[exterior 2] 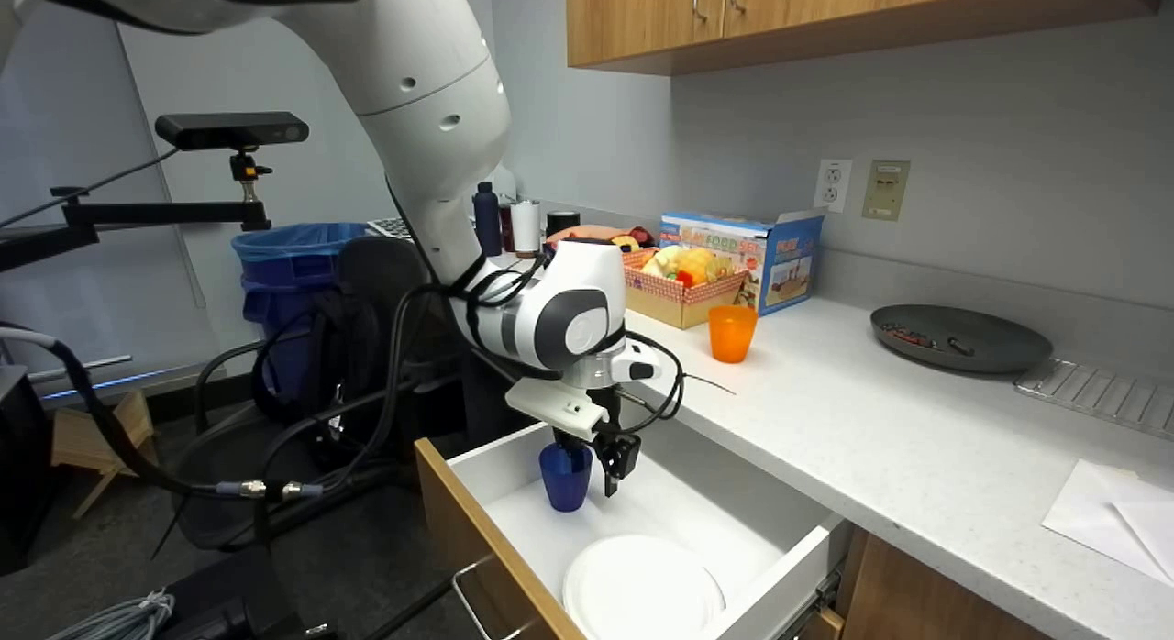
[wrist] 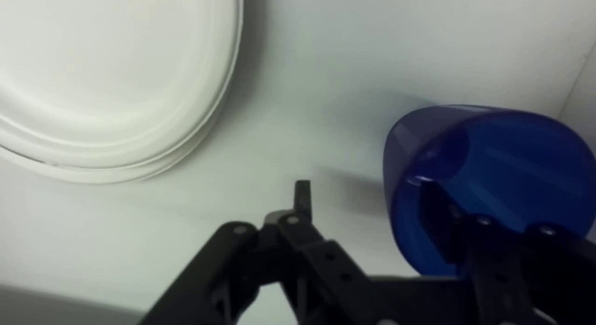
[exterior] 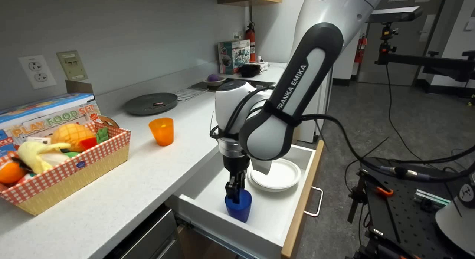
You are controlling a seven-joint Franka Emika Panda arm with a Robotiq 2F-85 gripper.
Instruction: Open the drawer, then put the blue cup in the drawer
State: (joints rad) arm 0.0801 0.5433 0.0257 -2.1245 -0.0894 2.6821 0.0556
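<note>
A blue plastic cup [exterior 2: 565, 482] stands upright in an open wood-fronted drawer [exterior 2: 670, 507], the tool [wrist: 364, 185] parted well astride the cup's side, gripping nothing, with stacked white plates [exterior 2: 644, 585] at the cup's 5 o'clock in an exterior view.

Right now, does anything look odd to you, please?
Nothing looks spilled or damaged. Slightly odd: in the wood-fronted drawer, one finger of the open end effector sits inside the blue cup, the other outside, so lifting might snag.

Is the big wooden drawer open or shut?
The drawer is open: in both exterior views its wooden front stands out beyond the counter, with white plates and the blue cup showing inside.
</note>
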